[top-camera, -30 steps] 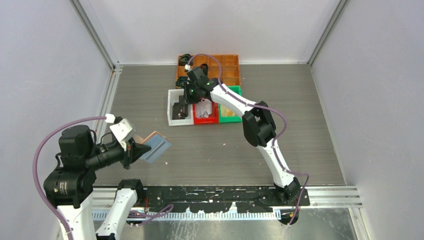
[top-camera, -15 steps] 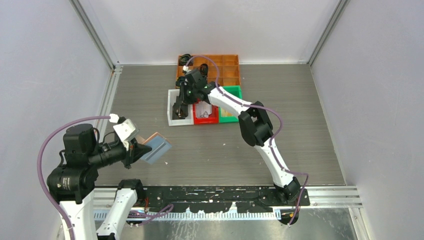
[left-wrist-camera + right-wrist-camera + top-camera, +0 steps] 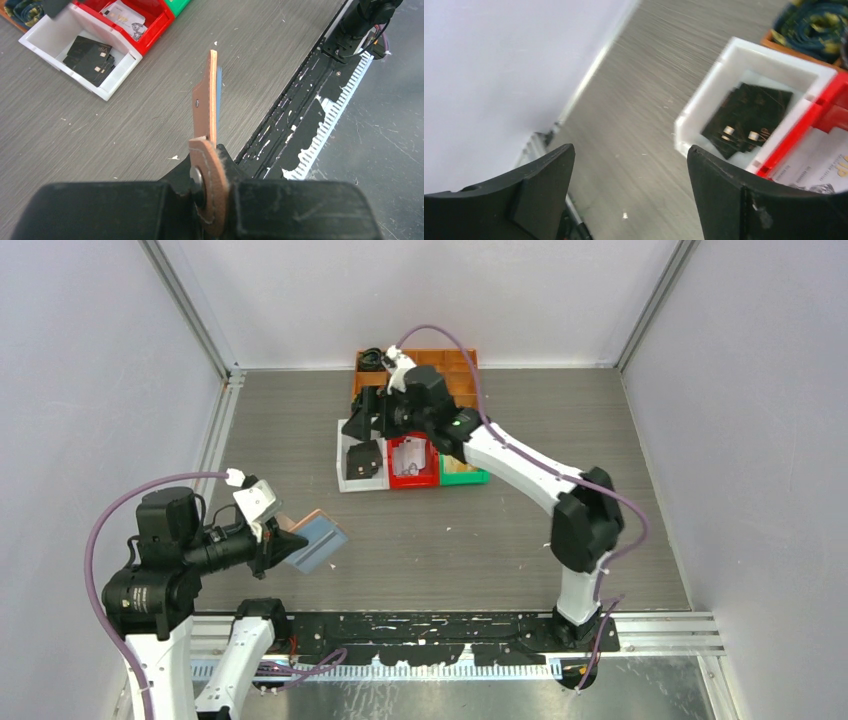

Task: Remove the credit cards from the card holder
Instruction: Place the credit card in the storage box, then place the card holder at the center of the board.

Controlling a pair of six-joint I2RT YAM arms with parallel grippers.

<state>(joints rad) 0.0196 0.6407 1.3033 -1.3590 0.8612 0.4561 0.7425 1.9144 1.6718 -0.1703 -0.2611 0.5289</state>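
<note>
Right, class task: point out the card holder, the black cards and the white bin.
card holder (image 3: 322, 544), top view, grey-blue pocket face.
black cards (image 3: 91, 53), left wrist view, top card's face.
white bin (image 3: 716, 86), right wrist view, left wall.

A grey wood-grain table (image 3: 620, 460) carries a cluster of plastic bins toward its far edge. A white bin (image 3: 345, 472), a red bin (image 3: 412, 478) and a green bin (image 3: 465, 476) stand touching in a row, left to right. Just behind them, against the back wall, sits an orange compartment tray (image 3: 462, 375). The white bin holds black cards (image 3: 91, 53); the red bin holds whitish cards (image 3: 122, 12). Small pale specks (image 3: 173, 157) dot the bare surface nearer the front, where a black mounting rail (image 3: 440, 625) borders the table's near edge.
</note>
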